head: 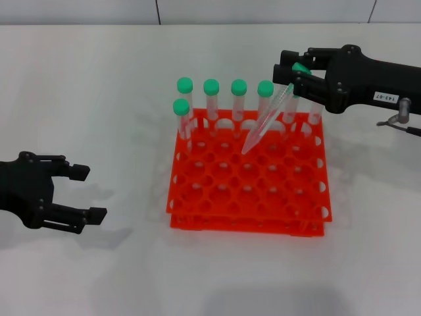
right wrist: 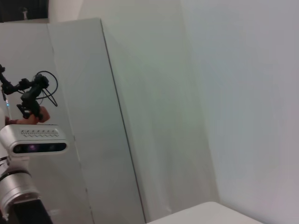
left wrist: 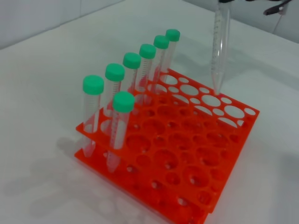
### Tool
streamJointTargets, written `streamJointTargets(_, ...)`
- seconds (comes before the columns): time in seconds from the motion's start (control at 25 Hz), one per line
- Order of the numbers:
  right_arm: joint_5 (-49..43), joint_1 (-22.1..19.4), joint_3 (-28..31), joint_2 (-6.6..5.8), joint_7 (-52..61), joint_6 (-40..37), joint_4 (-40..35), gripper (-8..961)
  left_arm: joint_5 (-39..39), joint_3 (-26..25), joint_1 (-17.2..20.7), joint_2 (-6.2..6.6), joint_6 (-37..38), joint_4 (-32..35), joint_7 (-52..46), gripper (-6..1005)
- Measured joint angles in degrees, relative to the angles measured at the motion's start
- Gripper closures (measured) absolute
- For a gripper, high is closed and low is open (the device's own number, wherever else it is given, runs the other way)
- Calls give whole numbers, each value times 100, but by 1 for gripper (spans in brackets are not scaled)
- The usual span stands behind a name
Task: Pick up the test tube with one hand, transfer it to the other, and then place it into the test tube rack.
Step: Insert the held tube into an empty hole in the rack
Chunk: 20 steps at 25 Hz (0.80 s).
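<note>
The table [head: 79,99] was the largest thing in view, a plain white top running back to a pale wall with seams, and nothing but the work stood on it. The right wrist view looked away from the work at pale wall panels and a camera head on a stand.

The rack [head: 250,191] sat mid-table, an orange-red grid in two tiers. Green-capped tubes [head: 211,99] stood in a line in its far row, with one more in the second row at the left end, so the near holes were free. Filling from the back seemed sensible: an arm coming in over the top would not knock tubes already seated.

The right gripper [head: 297,78], the one with the white label, reached in from the right above the rack's far right corner. Its fingers were closed on the test tube [head: 266,122] just under the green cap, so the long clear body hung free. The tube was tilted, its pointed tip aimed down and leftward at a hole in the second row and just above the rack, not yet inside. I judged that the tube needed to be brought upright before lowering.

The left gripper [head: 84,192] rested low at the left, well apart from the rack, fingers spread and holding nothing, which suggested its part in the handover was done.
</note>
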Motion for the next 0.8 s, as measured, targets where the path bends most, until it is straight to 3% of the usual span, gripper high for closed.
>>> streamJointTargets(0.8, 1198, 93, -1596, 9, -992, 1325, 10, 672, 2, -4, -50, -53, -41, -43, 48, 105)
